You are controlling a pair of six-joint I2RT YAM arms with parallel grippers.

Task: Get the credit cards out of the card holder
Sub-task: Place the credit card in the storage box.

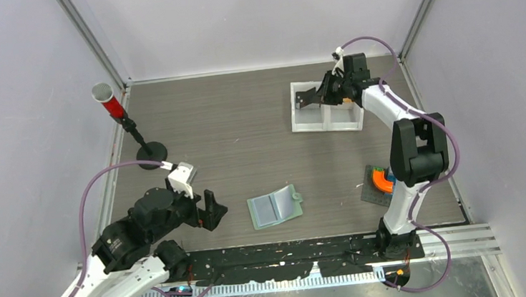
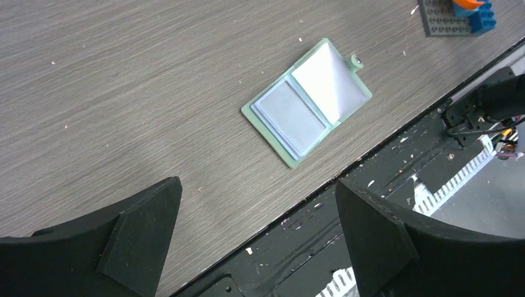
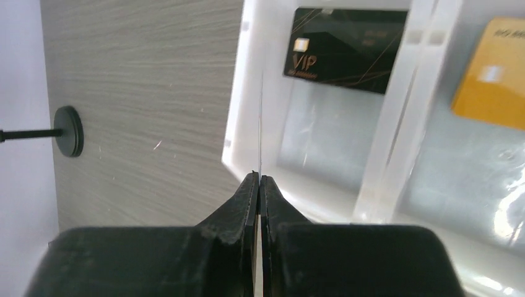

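Right fingers (image 3: 244, 204) pinch a thin card (image 3: 260, 124) over a white tray (image 3: 387, 142) with black card (image 3: 347, 52) and orange card (image 3: 495, 80); left fingers (image 2: 136, 235) spread.

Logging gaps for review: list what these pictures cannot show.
Held card, right wrist: edge-on in the shut right end effector; colour unreadable.
Orange card, right wrist: cut off by the frame edge.
White tray, top: contents partly hidden by the right arm.
Card holder, left wrist: glare on one pocket; contents uncertain.
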